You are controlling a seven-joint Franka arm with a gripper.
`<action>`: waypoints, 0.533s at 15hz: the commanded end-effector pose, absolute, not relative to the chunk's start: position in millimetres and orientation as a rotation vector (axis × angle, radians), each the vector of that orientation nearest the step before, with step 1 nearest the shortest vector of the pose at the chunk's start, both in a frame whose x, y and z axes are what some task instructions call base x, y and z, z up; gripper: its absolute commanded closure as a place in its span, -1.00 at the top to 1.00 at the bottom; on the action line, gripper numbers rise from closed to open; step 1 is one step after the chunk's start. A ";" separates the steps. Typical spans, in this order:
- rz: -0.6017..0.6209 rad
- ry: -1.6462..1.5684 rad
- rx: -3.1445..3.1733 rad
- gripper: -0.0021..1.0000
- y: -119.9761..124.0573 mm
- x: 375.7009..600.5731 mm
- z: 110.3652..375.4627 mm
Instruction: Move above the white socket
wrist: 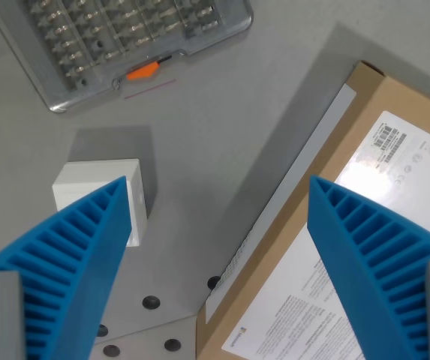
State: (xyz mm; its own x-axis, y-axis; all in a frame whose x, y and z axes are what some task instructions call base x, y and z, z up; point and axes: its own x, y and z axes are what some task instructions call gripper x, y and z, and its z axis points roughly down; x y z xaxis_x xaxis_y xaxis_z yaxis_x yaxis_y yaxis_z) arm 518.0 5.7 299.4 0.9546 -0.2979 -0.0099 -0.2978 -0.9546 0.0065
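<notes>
The white socket [98,189] is a small white block on the grey table, at the wrist view's left of centre. One blue ribbed finger [72,262] covers its lower part. The other blue finger [380,262] hangs over the cardboard box at the wrist view's right. My gripper [218,184] is open, with nothing between the fingers, and its midpoint lies to the right of the socket over bare table.
A clear plastic bit case [124,41] with an orange latch [142,71] lies at the top left. A brown cardboard box [365,97] with white labels fills the right side. Several dark screw holes [151,302] dot the table near the bottom.
</notes>
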 end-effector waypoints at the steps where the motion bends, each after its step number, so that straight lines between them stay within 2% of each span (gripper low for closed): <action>1: -0.013 -0.473 3.101 1.00 5.7 518.0 300.6; 8: -0.012 -0.384 3.116 1.00 6.7 517.5 299.5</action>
